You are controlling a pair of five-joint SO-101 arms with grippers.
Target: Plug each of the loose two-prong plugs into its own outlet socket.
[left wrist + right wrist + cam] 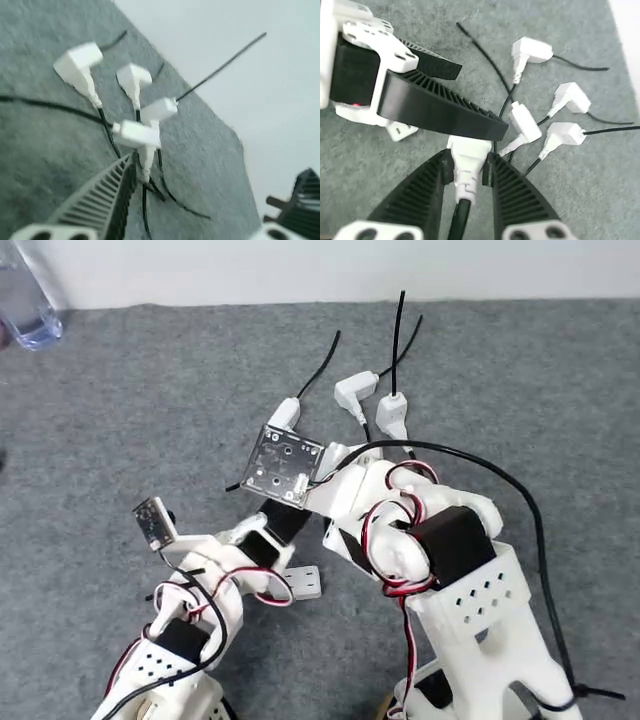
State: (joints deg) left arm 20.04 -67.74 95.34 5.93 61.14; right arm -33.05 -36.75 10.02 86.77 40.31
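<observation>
My right gripper (467, 161) is shut on a white two-prong plug (468, 172), whose black cord runs back between the fingers. Just beyond it lie several white plugs with black cords, already plugged into sockets, among them a flat one (524, 121), one at the far end (531, 50) and one pointing at the flat one (563, 135). My left gripper (215, 175) stands open over the same cluster, its ribbed finger (105, 200) beside a plug (136, 134). From above, three plugs (392, 416) lie past both wrists. A small white block (305, 581) sits between the arms.
Grey carpet covers the table (120, 410). A clear bottle (25, 300) stands at the far left corner. A thick black cable (520, 495) loops over the right arm. A pale wall (320, 270) runs along the back edge.
</observation>
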